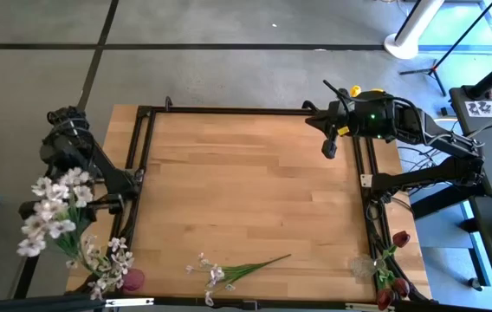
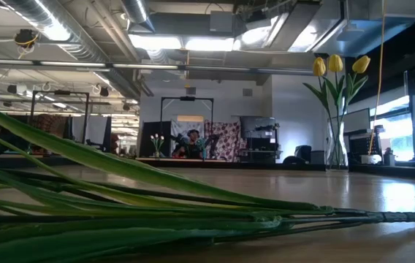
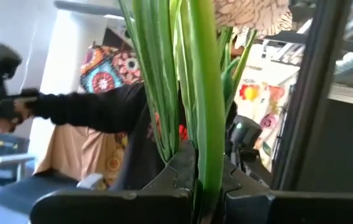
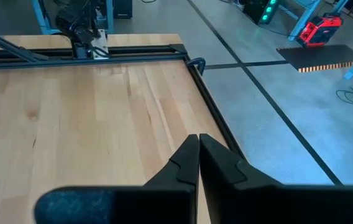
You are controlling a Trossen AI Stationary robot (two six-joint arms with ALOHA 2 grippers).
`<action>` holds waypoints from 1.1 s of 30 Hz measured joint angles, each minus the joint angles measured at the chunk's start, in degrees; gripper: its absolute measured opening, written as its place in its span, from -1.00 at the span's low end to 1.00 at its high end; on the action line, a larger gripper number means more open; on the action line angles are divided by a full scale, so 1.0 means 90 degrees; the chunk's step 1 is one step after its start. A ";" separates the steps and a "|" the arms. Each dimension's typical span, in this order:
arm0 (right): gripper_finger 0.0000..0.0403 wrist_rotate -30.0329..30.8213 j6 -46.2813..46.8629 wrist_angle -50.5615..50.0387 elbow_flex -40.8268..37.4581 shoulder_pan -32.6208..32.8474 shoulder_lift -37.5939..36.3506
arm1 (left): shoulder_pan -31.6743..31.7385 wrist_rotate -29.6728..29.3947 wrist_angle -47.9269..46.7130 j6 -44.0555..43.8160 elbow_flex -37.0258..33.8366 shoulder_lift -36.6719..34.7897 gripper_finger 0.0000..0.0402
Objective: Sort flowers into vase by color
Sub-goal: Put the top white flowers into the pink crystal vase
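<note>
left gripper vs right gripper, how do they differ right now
The left gripper is shut on green flower stems, holding white-pink blossoms past the table's left edge; the right gripper is shut on nothing. The left gripper sits off the wooden table; the right hovers over its far right corner. Both are dark, two-fingered and closed.

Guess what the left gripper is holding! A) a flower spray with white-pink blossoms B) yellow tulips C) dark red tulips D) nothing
A: the left gripper is shut on green stems, and the high view shows white-pink blossoms at that arm's tip.
</note>
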 joint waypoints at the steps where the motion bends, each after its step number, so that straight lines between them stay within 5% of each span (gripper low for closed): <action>1: -0.93 0.0001 0.0000 -0.0001 0.0000 0.0000 0.0000 | -0.0003 0.0100 0.0002 0.0017 0.0067 0.0040 -1.00; 13: -0.93 -0.0005 -0.0002 -0.0299 0.0002 0.0002 0.0000 | -0.0537 0.0350 -0.0250 -0.0040 0.0140 0.1024 -1.00; 33: -0.93 0.0272 0.0073 -0.0797 0.0003 0.0000 0.0030 | -0.1608 -0.1745 -0.1870 0.0377 -0.0025 0.1155 -1.00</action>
